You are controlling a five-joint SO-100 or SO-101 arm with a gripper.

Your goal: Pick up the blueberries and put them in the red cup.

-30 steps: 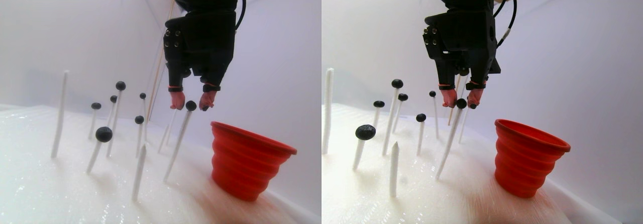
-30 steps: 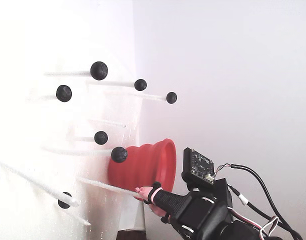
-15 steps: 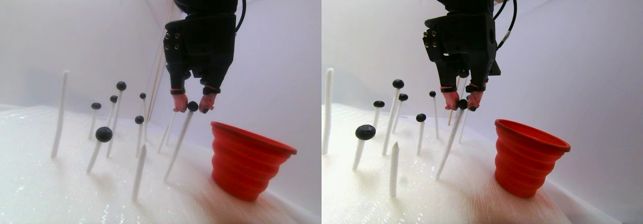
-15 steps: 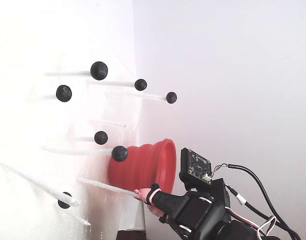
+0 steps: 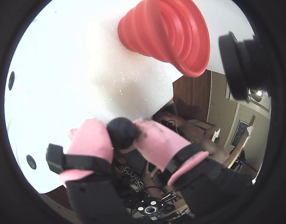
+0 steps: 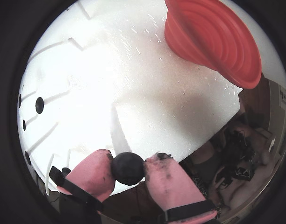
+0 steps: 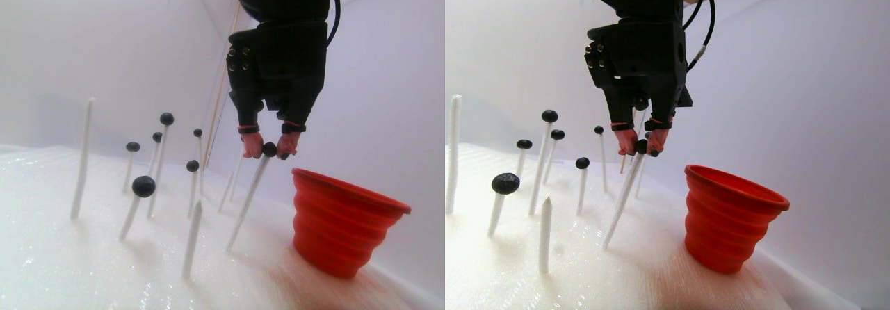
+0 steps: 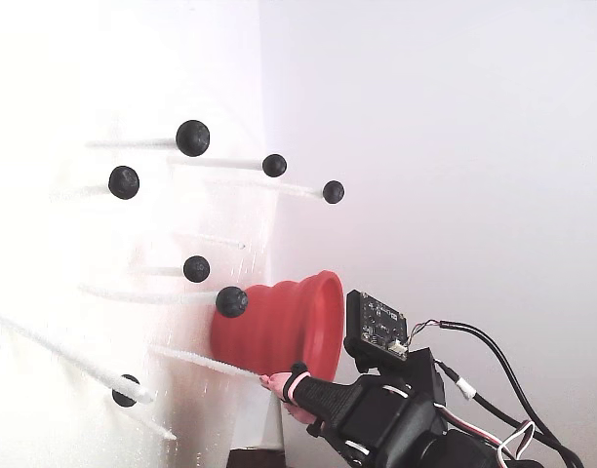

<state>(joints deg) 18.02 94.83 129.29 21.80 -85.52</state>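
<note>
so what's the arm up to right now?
The claw has its pink fingertips closed around one blueberry that sits on top of a leaning white stick. The berry does not look lifted off the stick yet. Several other blueberries sit on their own sticks. The red cup stands on the white foam bed, to the right in the stereo pair view; whether it holds anything cannot be seen.

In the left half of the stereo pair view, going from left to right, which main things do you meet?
Tall bare white stick → largest blueberry → gripper holding a blueberry → red cup.
</note>
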